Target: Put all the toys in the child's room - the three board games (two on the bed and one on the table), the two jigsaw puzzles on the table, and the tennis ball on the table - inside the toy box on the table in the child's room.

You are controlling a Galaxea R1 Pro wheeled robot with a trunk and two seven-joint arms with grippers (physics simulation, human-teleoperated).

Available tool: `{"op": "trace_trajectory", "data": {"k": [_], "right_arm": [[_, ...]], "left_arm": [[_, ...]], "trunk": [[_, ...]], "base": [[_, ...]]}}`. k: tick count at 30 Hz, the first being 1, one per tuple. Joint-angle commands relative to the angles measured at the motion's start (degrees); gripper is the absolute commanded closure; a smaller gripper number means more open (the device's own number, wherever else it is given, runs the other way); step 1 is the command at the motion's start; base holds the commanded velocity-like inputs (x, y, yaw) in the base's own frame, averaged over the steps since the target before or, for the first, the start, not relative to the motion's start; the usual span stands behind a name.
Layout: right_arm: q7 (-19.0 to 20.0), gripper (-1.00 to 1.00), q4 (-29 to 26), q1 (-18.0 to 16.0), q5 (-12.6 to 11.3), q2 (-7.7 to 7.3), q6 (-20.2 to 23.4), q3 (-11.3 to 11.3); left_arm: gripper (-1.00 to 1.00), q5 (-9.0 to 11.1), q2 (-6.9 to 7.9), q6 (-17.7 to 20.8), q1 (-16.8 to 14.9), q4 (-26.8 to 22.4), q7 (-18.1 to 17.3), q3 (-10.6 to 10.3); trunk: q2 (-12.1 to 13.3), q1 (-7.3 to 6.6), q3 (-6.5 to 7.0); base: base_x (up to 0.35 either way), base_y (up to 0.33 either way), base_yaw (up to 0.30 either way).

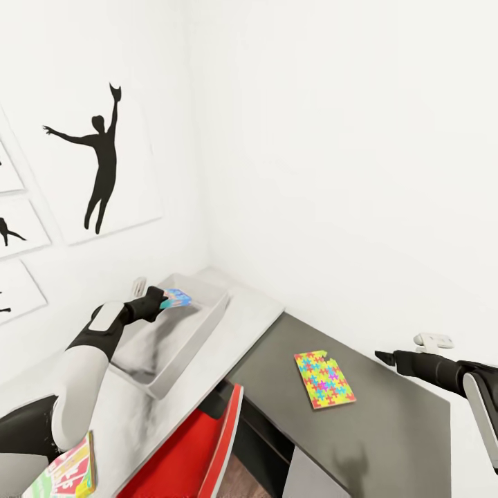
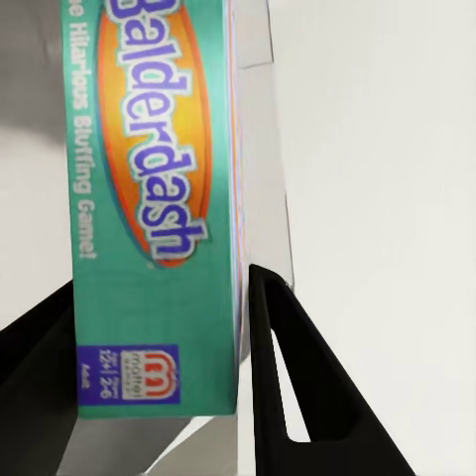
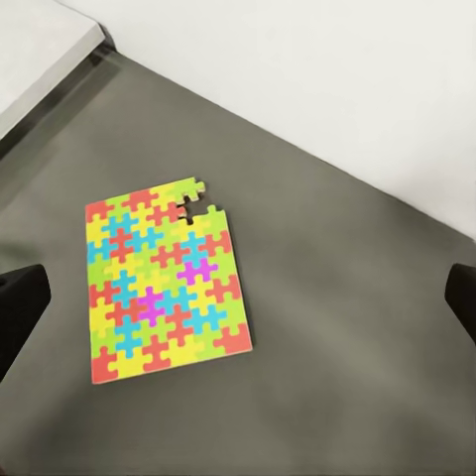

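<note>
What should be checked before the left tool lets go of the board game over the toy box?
1. Left tool shut on the Balderdash board game: ok.
2. Game above the toy box opening: ok in the head view.
3. Game low enough to drop safely: cannot tell.
4. Room left in the box: cannot tell, interior partly hidden.
5. Right tool clear of the box, open over the dark table: ok.
6. Jigsaw puzzle still to collect, flat on the table: ok.
</note>
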Motion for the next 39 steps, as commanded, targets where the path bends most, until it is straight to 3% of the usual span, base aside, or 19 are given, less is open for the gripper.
{"op": "trace_trajectory", "data": {"k": [1, 19, 39], "right_arm": [[-0.2, -1.0, 0.0, -0.1, -0.5, -0.01, 0.4, -0.1], [-0.2, -1.0, 0.0, -0.1, -0.5, 0.1, 0.4, -0.3], [-0.2, -1.0, 0.0, -0.1, -0.5, 0.08, 0.4, -0.2]], "left_arm": [[1.0, 0.6, 0.02, 0.3, -0.2, -0.1, 0.5, 0.2], [1.0, 0.7, 0.29, 0.4, -4.2, 1.9, 0.7, 0.2], [1.0, 0.7, 0.37, -0.2, -4.7, 2.2, 0.7, 0.3]], "trunk": [[-0.1, 0.02, -0.2], [-0.1, 0.02, -1.89], [-0.1, 0.02, -3.76]], "base": [[0.0, 0.0, 0.0], [0.0, 0.0, 0.0], [0.0, 0.0, 0.0]]}}
